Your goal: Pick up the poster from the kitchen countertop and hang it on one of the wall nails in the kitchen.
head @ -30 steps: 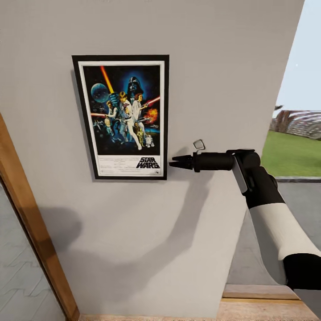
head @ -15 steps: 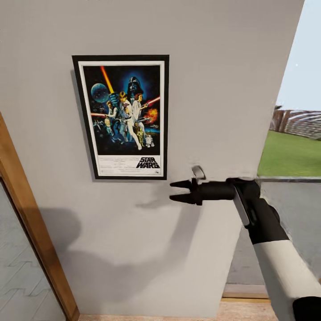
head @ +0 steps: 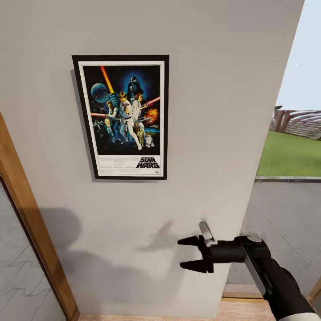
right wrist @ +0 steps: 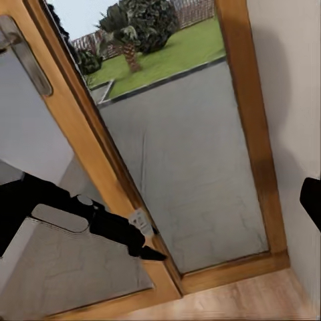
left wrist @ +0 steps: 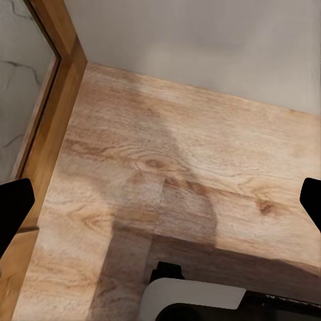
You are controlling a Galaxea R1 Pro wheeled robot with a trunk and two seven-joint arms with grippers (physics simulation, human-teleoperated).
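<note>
The head camera looks straight at a grey wall [head: 214, 89] from close by, high enough to meet the poster [head: 122, 117] face-on, with the right gripper [head: 192, 254] reaching in below it and outdoor lawn beyond the wall's edge. The left wrist camera points down past the left gripper [left wrist: 160, 207] at the wooden floor [left wrist: 200, 174], near where it meets the wall and a wooden door frame [left wrist: 57, 100]. The right wrist camera faces along its gripper toward a glazed wooden door [right wrist: 174, 167], close up. It shares the lawn and paving outside with the head view.
</note>
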